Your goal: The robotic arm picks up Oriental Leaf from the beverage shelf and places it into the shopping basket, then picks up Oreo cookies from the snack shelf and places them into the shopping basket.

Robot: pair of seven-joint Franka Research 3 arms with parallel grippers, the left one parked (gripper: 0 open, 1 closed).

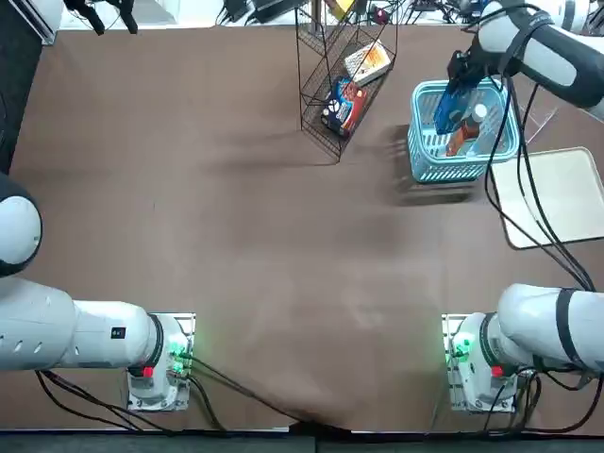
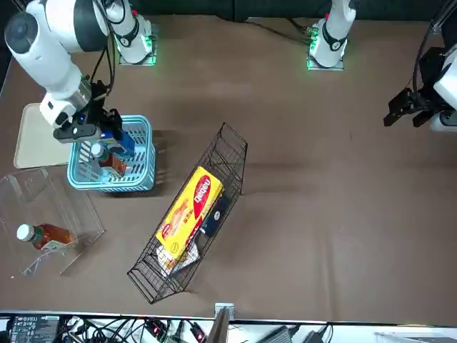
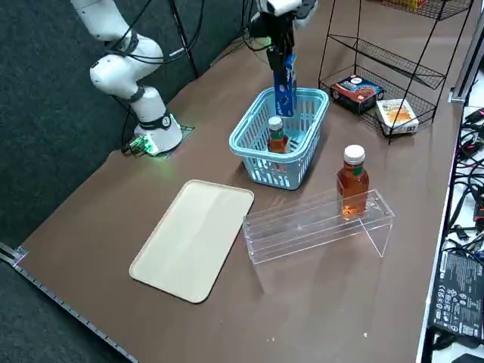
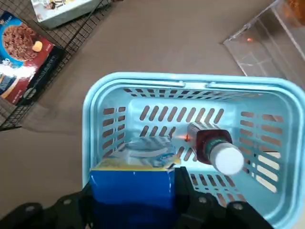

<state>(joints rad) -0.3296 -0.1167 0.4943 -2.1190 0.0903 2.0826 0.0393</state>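
My right gripper (image 3: 278, 41) hangs over the turquoise shopping basket (image 3: 261, 162), shut on the blue Oreo cookies pack (image 3: 285, 83), which hangs upright with its lower end at the basket's rim. In the wrist view the pack (image 4: 133, 188) sits between the fingers above the basket (image 4: 190, 81). One Oriental Leaf bottle (image 4: 214, 148) leans inside the basket, white cap up. A second bottle (image 3: 352, 181) stands on the clear beverage shelf (image 3: 318, 223) beside the basket. The black wire snack shelf (image 3: 393, 68) stands behind.
The snack shelf still carries a dark red-and-black pack (image 3: 359, 89) and a cream box (image 3: 397, 113), plus a yellow pack (image 2: 191, 207). A beige tray (image 3: 195, 238) lies on the brown table near the basket and the acrylic rack.
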